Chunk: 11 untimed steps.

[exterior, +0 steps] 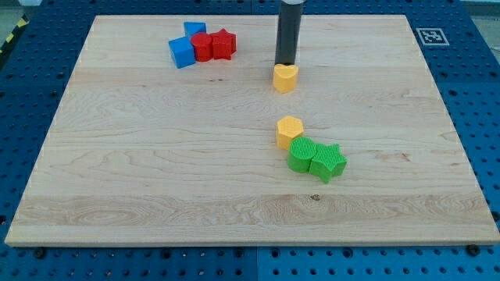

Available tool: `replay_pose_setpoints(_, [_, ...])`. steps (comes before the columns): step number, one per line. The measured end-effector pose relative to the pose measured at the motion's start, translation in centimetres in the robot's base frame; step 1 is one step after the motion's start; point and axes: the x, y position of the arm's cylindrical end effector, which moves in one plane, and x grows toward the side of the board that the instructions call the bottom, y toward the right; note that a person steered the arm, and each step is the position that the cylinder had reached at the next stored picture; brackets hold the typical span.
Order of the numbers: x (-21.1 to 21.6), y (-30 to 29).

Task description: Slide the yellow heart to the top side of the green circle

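The yellow heart [286, 78] lies on the wooden board above the view's middle. My tip [286, 63] stands right at its top edge, touching or nearly touching it. The green circle [301, 155] lies lower down, right of the middle. A green star [329, 162] touches the circle's right side. A yellow hexagon [289, 130] touches the circle's upper left. The heart is well above the hexagon and the circle, a little to their left.
At the view's top left are two blue blocks [181, 51] [195, 30], a red block [203, 46] and a red star [223, 44], all clustered together. A black and white marker [430, 36] sits at the board's top right corner.
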Motion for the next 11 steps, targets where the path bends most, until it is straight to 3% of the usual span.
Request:
replay_pose_setpoints(2, [0.7,-0.1])
replay_pose_setpoints(8, [11.5,-0.1])
replay_pose_setpoints(9, [13.4,1.3])
replay_pose_setpoints(10, [11.6,5.3])
replay_pose_setpoints(11, [8.0,13.7])
